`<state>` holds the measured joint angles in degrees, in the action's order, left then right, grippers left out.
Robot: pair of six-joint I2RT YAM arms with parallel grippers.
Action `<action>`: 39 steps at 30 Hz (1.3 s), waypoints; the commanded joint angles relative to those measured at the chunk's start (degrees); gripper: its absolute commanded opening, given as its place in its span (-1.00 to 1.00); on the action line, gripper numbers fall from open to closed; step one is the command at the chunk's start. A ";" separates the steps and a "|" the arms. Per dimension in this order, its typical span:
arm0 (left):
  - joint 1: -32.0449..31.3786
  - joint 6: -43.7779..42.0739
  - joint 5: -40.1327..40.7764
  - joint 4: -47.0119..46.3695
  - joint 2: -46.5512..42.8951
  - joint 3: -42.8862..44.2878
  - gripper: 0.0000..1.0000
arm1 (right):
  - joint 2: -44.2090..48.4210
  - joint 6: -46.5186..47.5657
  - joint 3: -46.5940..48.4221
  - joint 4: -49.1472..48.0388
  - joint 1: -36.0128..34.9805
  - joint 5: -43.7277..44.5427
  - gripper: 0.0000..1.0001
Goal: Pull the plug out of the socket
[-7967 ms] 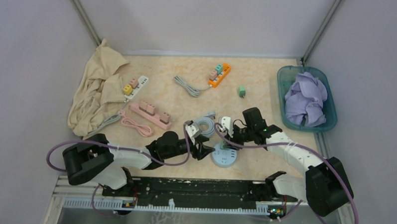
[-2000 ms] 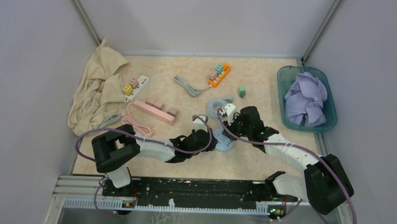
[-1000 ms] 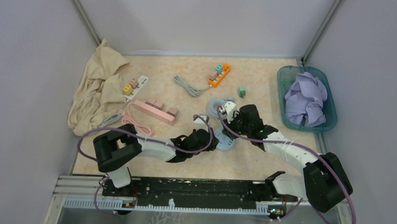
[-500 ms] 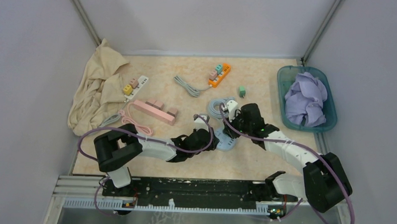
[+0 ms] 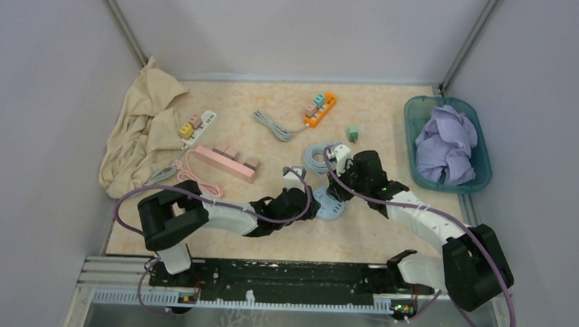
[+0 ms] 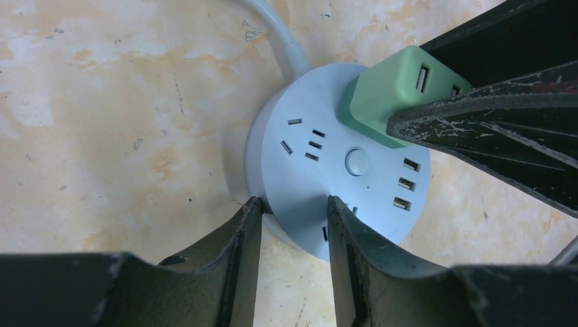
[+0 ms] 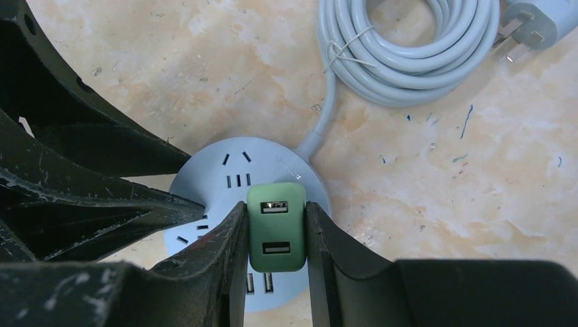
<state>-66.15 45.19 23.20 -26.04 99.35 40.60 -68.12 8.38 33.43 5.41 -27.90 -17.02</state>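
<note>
A round light-blue socket (image 5: 331,208) lies flat on the table between the two arms. A green plug (image 7: 275,225) with two USB ports sits on its top near the rim, also visible in the left wrist view as the plug (image 6: 382,95). My right gripper (image 7: 275,211) is shut on the plug, one finger on each side of it. My left gripper (image 6: 293,204) is closed on the near rim of the socket (image 6: 327,177), one finger against its side and the other over its top. The plug's prongs are hidden.
The socket's grey cable (image 5: 317,156) lies coiled just behind it. Farther back are a pink power strip (image 5: 225,161), a white strip (image 5: 198,124), an orange strip (image 5: 320,110) and a loose green plug (image 5: 353,132). A beige cloth (image 5: 142,129) lies left; a teal basket (image 5: 481,159) stands right.
The right wrist has edged slightly away from the bases with the plug still in its grip. The left gripper has come down and closed on the socket, and the socket has moved away from the bases.
</note>
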 commanded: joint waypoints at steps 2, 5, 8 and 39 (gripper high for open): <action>-0.64 -0.62 -5.48 8.86 4.60 -1.14 -0.14 | 2.13 1.11 3.62 -2.54 -1.37 -0.81 -1.00; -0.60 -0.76 -5.77 8.66 4.79 -1.09 -0.14 | 2.53 3.10 3.89 -0.53 -1.37 -7.67 -1.00; -0.65 -0.80 -5.97 8.47 4.80 -1.09 -0.14 | 2.70 3.11 4.09 0.30 -1.36 -17.28 -1.00; -0.64 -1.86 -8.43 5.66 4.10 -1.58 -0.14 | 1.68 14.59 5.57 8.66 1.29 -35.28 -1.00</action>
<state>-66.13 45.25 19.27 -27.44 99.74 40.64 -67.66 23.22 35.81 12.49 -24.71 -27.92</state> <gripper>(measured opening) 0.431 0.311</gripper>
